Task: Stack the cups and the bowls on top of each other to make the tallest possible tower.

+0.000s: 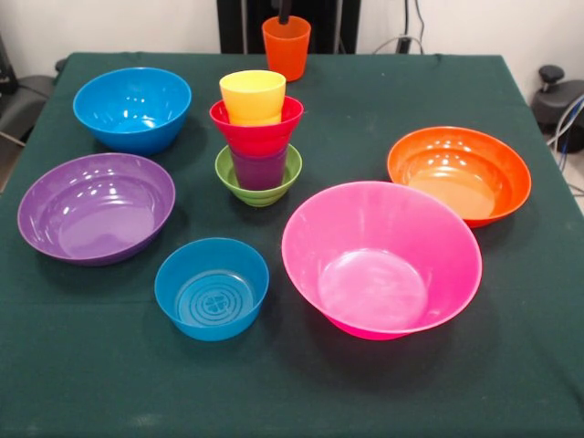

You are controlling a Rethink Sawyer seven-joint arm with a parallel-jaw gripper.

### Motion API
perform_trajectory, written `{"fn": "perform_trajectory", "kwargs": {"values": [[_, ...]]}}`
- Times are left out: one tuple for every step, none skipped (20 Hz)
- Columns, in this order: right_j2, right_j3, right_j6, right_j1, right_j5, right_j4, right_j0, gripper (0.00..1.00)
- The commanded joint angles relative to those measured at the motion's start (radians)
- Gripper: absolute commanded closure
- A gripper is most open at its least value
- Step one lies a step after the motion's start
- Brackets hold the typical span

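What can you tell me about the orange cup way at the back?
The orange cup is a small, glossy plastic tumbler, wider at its rim than at its base. It is upright with its mouth up, at the far edge of the green tablecloth, apart from the tower and every bowl. A dark part of the end effector dips into its mouth from above. Whether the cup rests on the cloth or is lifted can't be told.

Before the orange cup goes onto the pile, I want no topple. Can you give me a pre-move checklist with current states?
1. Tower upright, green bowl flat on the table: ok.
2. Yellow cup on top, mouth up and empty: ok.
3. Orange cup upright near the far table edge: ok.
4. Gripper's hold on the orange cup: cannot tell.
5. Path from orange cup to the tower free of bowls: ok.
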Motion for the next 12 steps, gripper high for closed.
{"fn": "perform_trajectory", "kwargs": {"values": [[0.073, -0.111, -0.021, 0.082, 0.098, 0.005, 0.020, 0.00], [0.069, -0.119, -0.023, 0.085, 0.103, 0.006, 0.023, 0.00], [0.075, -0.121, -0.024, 0.086, 0.104, 0.006, 0.016, 0.00], [0.071, -0.126, -0.024, 0.088, 0.105, 0.006, 0.019, 0.00], [0.073, -0.130, -0.023, 0.089, 0.108, 0.008, 0.020, 0.00], [0.074, -0.132, -0.025, 0.090, 0.110, 0.007, 0.018, 0.00], [0.073, -0.136, -0.027, 0.093, 0.109, 0.005, 0.016, 0.00], [0.076, -0.140, -0.029, 0.096, 0.107, 0.002, 0.011, 0.00], [0.068, -0.147, -0.026, 0.104, 0.104, 0.004, 0.017, 0.00], [0.070, -0.151, -0.028, 0.107, 0.105, 0.002, 0.013, 0.00], [0.073, -0.157, -0.031, 0.108, 0.110, 0.002, 0.008, 0.00], [0.072, -0.163, -0.031, 0.109, 0.115, 0.003, 0.009, 0.00]]}}
